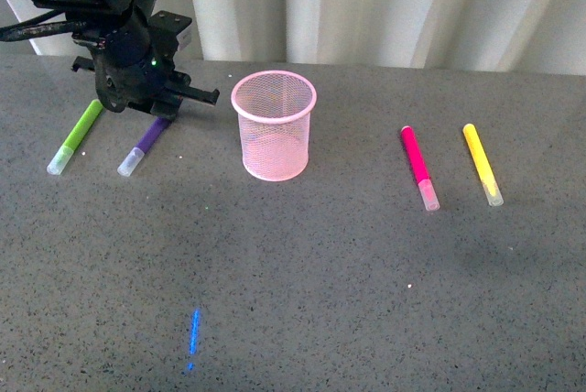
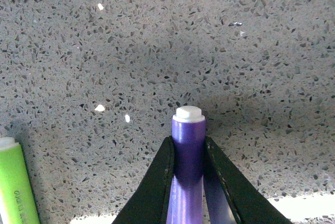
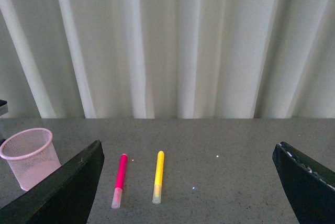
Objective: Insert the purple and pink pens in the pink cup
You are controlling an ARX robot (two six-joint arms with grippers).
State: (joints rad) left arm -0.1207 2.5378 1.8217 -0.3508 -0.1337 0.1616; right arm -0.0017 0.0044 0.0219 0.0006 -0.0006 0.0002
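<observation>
The grey speckled stone table (image 1: 320, 273) carries everything. The black left gripper (image 2: 188, 143) clamps its fingers on the dark purple marker (image 1: 142, 149), which lies left of the round pink wire-mesh cup (image 1: 274, 126). The right gripper (image 3: 188, 145) gapes wide, holding nothing. The magenta-pink marker (image 1: 418, 165) lies to the cup's right, apart from it.

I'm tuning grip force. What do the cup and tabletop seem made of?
Pink cup: fine wire mesh, probably coated metal; the grid is see-through under a solid rim. Table: grey speckled surface, stone or stone-look laminate, matte; flecks show close up.
</observation>
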